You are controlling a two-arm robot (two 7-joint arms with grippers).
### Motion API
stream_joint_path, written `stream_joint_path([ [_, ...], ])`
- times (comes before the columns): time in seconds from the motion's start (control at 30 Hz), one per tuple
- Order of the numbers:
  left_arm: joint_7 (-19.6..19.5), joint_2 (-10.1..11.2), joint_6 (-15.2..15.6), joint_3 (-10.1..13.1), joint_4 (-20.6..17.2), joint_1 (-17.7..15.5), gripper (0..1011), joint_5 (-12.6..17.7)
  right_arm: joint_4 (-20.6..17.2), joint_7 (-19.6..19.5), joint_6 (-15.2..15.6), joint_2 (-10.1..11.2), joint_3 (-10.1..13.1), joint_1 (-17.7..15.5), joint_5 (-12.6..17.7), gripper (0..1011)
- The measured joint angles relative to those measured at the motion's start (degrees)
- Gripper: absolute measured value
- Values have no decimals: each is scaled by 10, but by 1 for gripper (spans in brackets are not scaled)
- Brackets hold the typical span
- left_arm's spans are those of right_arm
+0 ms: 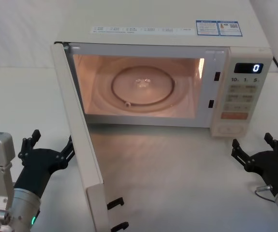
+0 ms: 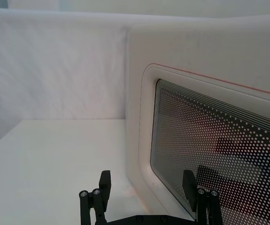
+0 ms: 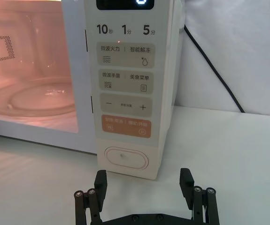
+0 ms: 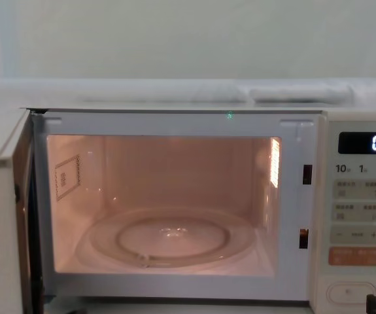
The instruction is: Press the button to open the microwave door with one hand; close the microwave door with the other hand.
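1 microwave [image 1: 168, 34], door [image 1: 80, 140] swung wide open, lit inside w/ 1 glass tray [image 1: 143, 87]. Button [image 3: 126, 158] just ahead of right gripper [image 1: 257, 152], spread wide; left gripper [image 1: 49, 147] wide too, outside door

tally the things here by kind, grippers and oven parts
grippers: 2, left outside the open door, right in front of the panel, both open
microwave: 1
door: 1, swung open
oval button: 1
turntable: 1
display: 1
total: 7
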Motion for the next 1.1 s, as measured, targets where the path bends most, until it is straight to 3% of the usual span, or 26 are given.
stream_joint_path([
  [0.77,0,0,0,0,0,0,1001,0,0,0,0,0,0,0,0,1002],
  [1.0,0,0,0,0,0,0,891,0,0,0,0,0,0,0,0,1002],
  [1.1,0,0,0,0,0,0,792,0,0,0,0,0,0,0,0,1002],
])
